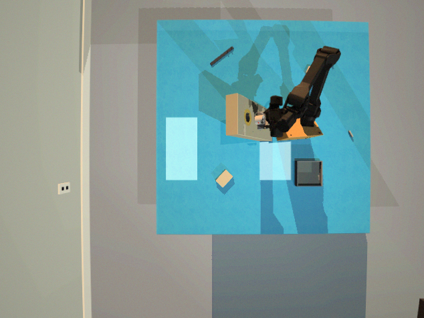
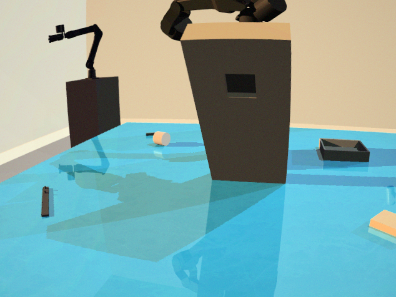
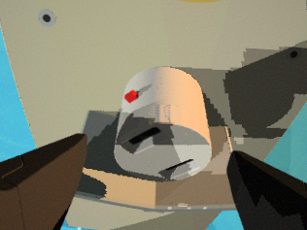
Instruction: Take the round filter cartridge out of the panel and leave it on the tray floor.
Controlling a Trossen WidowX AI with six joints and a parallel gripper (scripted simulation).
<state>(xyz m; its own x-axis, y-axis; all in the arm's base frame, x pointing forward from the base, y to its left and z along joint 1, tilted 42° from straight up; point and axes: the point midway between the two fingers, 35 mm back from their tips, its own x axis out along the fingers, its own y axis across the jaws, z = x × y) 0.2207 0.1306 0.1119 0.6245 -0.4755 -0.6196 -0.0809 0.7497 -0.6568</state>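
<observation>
The white filter cartridge [image 1: 260,119] [image 3: 162,120] is out of the panel [image 1: 232,114] [image 3: 92,52] [image 2: 246,137]. It rests in a small tan-walled tray [image 3: 131,188] low on the panel's front, its slotted face towards the wrist camera and a red mark on its side. The panel's round socket [image 1: 247,117] shows dark and empty inside a yellow ring. My gripper [image 3: 159,153] is open, with one finger on each side of the cartridge and a visible gap to both. The fingertips are hidden in the top and exterior views. Whether the cartridge touches the tray floor is hard to tell.
An orange box [image 1: 299,130] is beside the panel, under the arm. A dark open tray [image 1: 295,174] [image 2: 345,156], a cream block [image 1: 224,178] [image 2: 383,220], a dark bar [image 1: 221,56] [image 2: 45,203] and a pale cylinder [image 2: 161,138] stand or lie around.
</observation>
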